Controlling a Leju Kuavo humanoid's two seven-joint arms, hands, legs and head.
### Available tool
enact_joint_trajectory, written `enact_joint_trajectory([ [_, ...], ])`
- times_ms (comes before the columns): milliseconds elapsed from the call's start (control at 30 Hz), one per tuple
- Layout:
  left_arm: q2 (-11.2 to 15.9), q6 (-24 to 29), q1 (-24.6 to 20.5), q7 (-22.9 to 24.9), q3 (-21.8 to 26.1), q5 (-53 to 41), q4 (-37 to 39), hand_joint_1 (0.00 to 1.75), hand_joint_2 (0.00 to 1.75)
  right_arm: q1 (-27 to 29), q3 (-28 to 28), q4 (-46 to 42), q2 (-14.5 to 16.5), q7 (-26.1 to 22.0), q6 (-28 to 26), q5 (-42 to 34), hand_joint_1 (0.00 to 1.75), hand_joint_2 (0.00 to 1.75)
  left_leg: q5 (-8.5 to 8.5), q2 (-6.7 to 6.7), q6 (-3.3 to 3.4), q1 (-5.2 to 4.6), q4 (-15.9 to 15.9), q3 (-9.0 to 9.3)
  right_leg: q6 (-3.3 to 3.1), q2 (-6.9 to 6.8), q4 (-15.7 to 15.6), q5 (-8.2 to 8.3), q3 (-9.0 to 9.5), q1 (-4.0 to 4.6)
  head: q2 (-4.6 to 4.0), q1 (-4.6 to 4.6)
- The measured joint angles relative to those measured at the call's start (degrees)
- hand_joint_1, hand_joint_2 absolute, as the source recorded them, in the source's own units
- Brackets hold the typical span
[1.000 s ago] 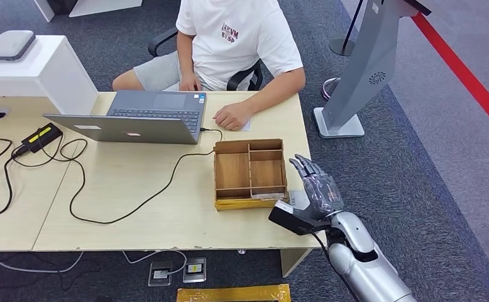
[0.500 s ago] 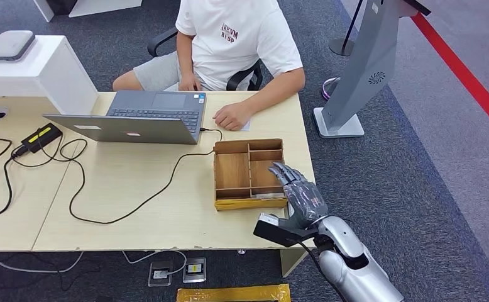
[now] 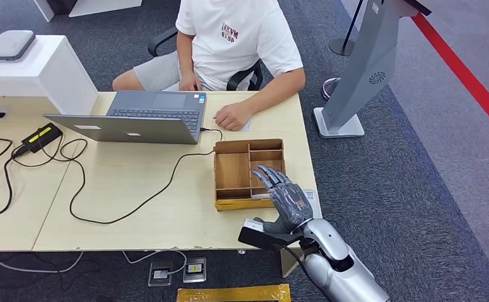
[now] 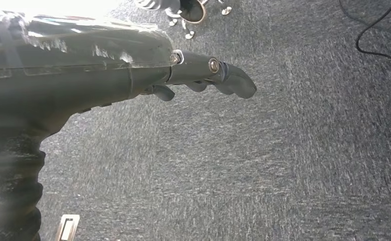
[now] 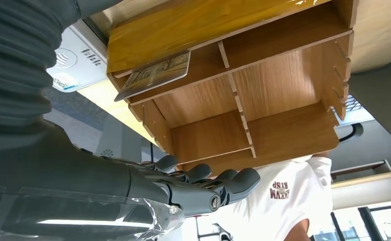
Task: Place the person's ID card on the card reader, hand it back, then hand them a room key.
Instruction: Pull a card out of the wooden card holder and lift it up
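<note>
My right hand [image 3: 284, 196] hovers with its fingers spread and nothing in it, over the right compartments of the wooden tray [image 3: 232, 170]. The right wrist view shows the same hand [image 5: 203, 186] below the tray [image 5: 284, 135]. A printed card [image 5: 156, 75] lies in the tray's narrow front slot. The white card reader [image 5: 75, 63] sits just beside the tray, and its corner [image 3: 311, 200] peeks out past my hand at the table's right edge. The person's hand [image 3: 232, 116] rests on a small white card [image 3: 247, 125] beyond the tray. My left hand [image 4: 208, 75] hangs over the carpet, holding nothing.
A grey laptop [image 3: 148, 116] stands open in front of the seated person, and its cable [image 3: 166, 182] runs across the table to the tray's corner. A black power brick [image 3: 41, 137] and more cables lie at the left. A grey kiosk stand [image 3: 361, 69] is on the floor to the right.
My right hand has moved left, from beside the table's right edge to over the tray's right compartments. The person and the table's things have stayed still.
</note>
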Motion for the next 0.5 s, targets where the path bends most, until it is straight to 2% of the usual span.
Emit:
enact_joint_trajectory([
  [500, -0.09, 0.03, -0.02, 0.0, 0.0, -0.48, 0.0, 0.0, 1.75, -2.23, 0.98, 6.31, 0.41, 0.63, -4.32, 0.35, 0.0, 1.75, 0.0, 0.0, 0.0, 0.0, 0.0, 0.0, 0.0, 0.0, 0.0, 0.0, -0.01, 0.0, 0.0, -0.01],
])
